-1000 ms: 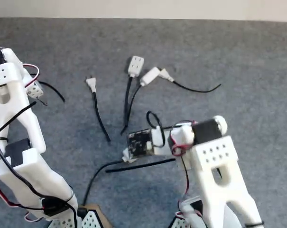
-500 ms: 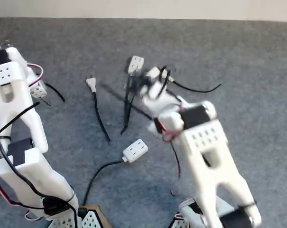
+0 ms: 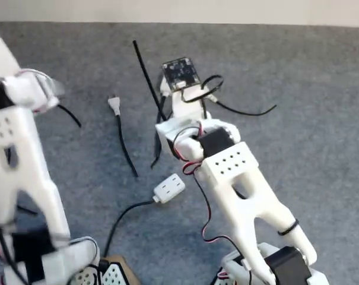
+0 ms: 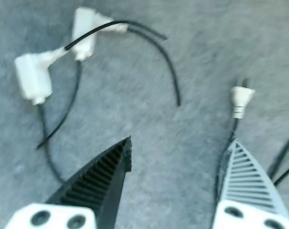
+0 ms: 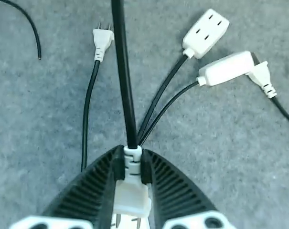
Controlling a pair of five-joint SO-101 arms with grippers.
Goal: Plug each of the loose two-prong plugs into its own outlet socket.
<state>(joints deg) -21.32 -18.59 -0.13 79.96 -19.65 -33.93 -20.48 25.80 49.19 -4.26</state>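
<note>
Plug (image 5: 130,193) clamped inside right claw (image 5: 131,153), cord (image 5: 121,71) protruding forward.

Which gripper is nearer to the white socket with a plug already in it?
Right. The right gripper, shut on a white black-corded plug, is close to that white socket; the open left gripper is much farther off.
</note>
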